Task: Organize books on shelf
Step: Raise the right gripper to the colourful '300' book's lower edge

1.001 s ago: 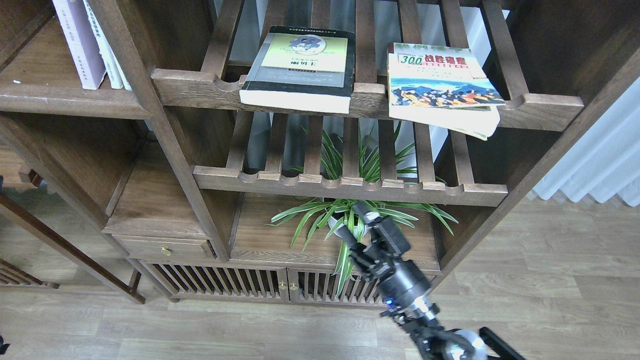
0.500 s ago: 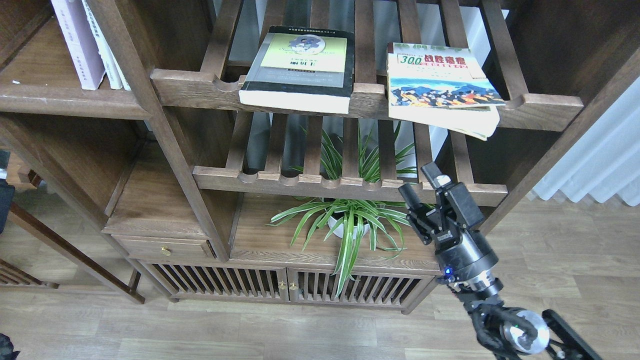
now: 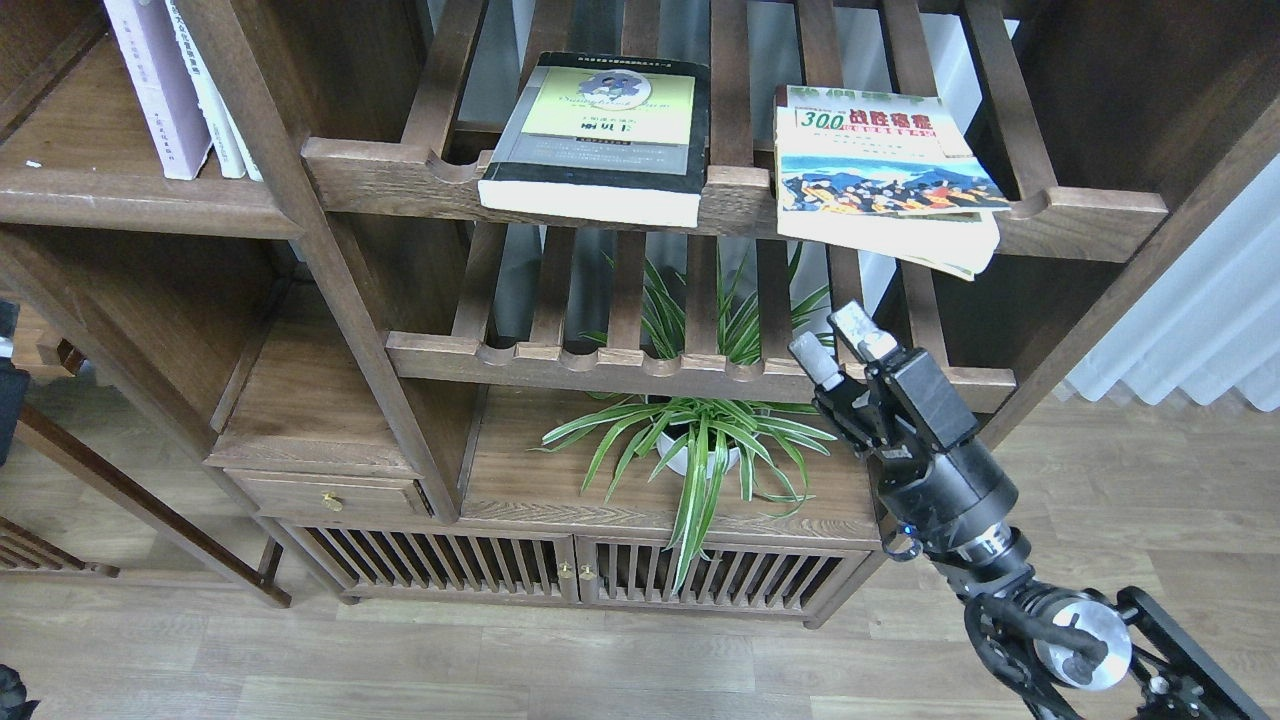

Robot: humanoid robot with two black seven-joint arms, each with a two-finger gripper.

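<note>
A: Right gripper [image 3: 838, 342]?
B: Fingers apart, empty, in front of the lower slatted rack [image 3: 700, 375]. "300" book [image 3: 880, 170] sits above it, flat on the upper slatted rack [image 3: 1080, 215], near corner overhanging the rail.
A: Orientation?
B: Long axis front-to-back, title end away. Yellow-green book [image 3: 600, 135] is left of it, same orientation.

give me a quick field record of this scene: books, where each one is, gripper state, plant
yellow-green book: flat on the upper slatted rack, left
"300" book: flat on the same rack, right, overhanging the front rail
lavender-white book: upright on the solid shelf, far left
right gripper: open, empty, below the "300" book
left gripper: partly in view at the left edge
plant: bottom compartment
</note>
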